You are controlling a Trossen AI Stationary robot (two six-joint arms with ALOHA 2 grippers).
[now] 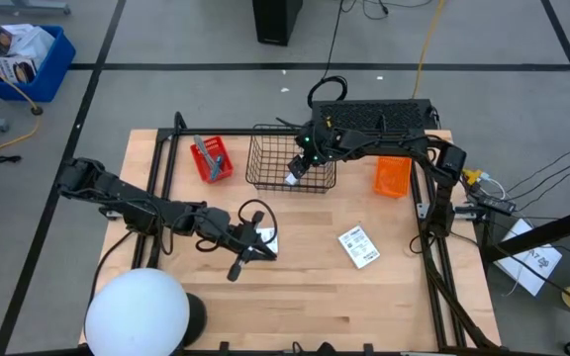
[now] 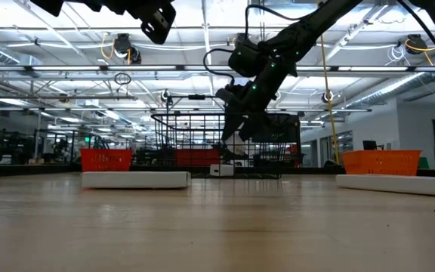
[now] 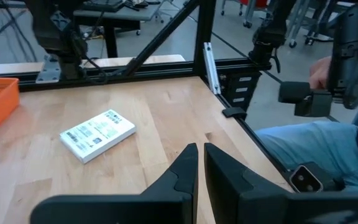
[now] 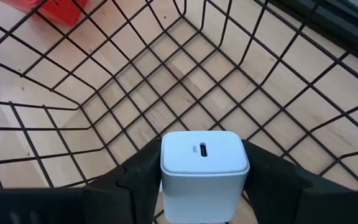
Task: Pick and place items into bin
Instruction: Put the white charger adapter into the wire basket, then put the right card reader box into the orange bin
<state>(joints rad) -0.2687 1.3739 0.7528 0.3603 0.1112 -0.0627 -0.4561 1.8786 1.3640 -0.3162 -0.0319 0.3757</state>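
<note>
**A:** Right gripper is over the black wire basket, toward twelve o'clock on the desk. A small white cube-shaped charger with an oval port sits between its fingers, which stand fairly wide, one against each side of it.

**B:** So the cube is directly above the basket floor?

**A:** Yes. The right wrist view looks straight down past it onto the wire mesh, so as I judge it the drop is plain vertical, with no sideways shift needed. The high view shows only a white speck at the gripper tip; the port face shows in the wrist view alone.

**B:** And the left arm?

**A:** Left gripper hangs near the desk's centre, fingers nearly together, holding nothing. A flat white printed packet lies at about three o'clock from it, well apart, long axis running diagonally. That arm looks the nearer one for it.
</note>
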